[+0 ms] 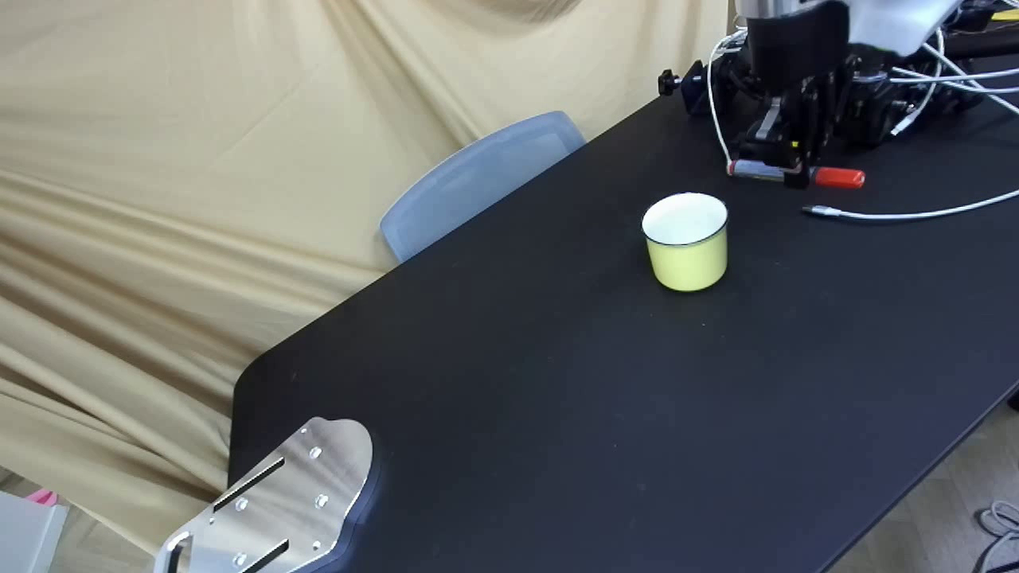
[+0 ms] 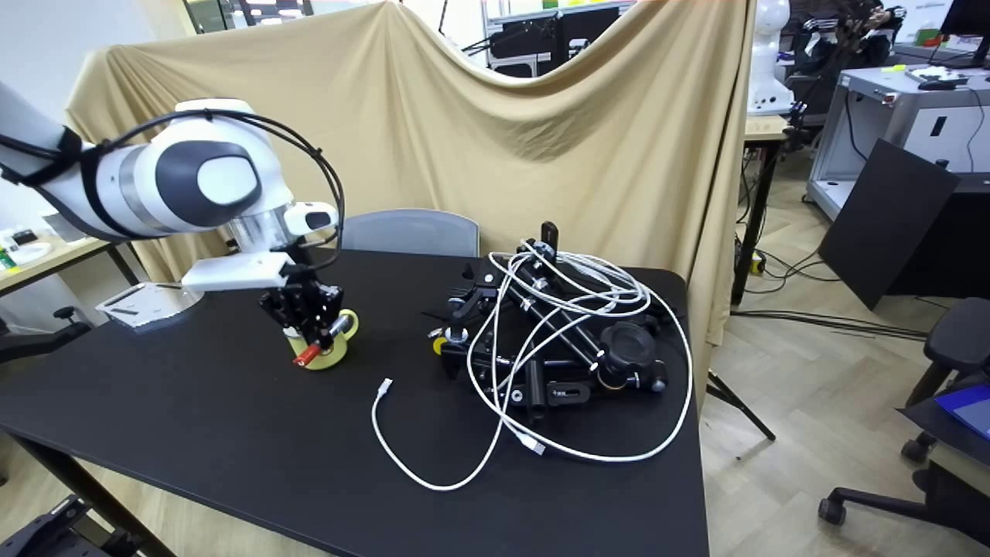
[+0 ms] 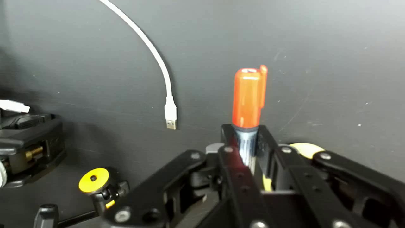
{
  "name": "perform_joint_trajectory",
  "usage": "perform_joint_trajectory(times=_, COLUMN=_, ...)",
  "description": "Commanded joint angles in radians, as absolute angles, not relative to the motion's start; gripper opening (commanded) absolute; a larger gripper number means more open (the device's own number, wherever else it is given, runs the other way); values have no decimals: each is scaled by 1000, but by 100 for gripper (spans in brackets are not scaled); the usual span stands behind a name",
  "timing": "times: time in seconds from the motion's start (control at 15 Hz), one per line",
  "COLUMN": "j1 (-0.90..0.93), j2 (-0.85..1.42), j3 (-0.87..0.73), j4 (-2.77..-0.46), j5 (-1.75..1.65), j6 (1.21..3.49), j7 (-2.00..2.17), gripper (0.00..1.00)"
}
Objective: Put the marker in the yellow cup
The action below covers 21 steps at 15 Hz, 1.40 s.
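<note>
The yellow cup [image 1: 689, 264] stands upright on the black table, with its white inside showing. In an exterior view the cup [image 2: 334, 358] is partly covered by the gripper, with its handle visible. My gripper [image 1: 798, 173] is shut on the marker [image 1: 838, 177] around its silver-grey barrel, close to the red cap. The marker lies roughly level, raised off the table, and is beside the cup, apart from it. In the wrist view the gripper [image 3: 246, 129] has the red cap of the marker [image 3: 247, 98] sticking out past its fingertips. Only slivers of the cup [image 3: 305, 149] show there.
A white cable [image 2: 445, 487] with its plug [image 3: 171, 109] lies near the gripper. Black clamp and tripod gear [image 2: 541, 340] with coiled white cables is beside it. A metal plate [image 1: 318, 485] is at the table's far end. A chair back [image 1: 486, 179] stands at the edge.
</note>
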<state>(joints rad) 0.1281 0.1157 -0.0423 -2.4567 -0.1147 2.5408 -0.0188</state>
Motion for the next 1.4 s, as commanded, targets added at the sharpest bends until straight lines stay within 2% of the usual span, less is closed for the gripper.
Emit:
perform_joint_trajectory(times=0.0, j1=102, j2=2, j3=10, j4=-2463, j5=-114, j6=2396, j7=-90, gripper=5)
perform_joint_trajectory(times=0.33, j1=99, j2=-38, j3=36, j4=-2397, j5=-103, j6=2225, j7=-180, gripper=5)
perform_joint_trajectory(times=0.8, j1=85, j2=96, j3=37, j4=-2237, j5=-49, j6=2040, j7=-292, gripper=5)
perform_joint_trajectory(times=1.33, j1=96, j2=298, j3=82, j4=-2076, j5=-63, j6=2007, j7=-270, gripper=5)
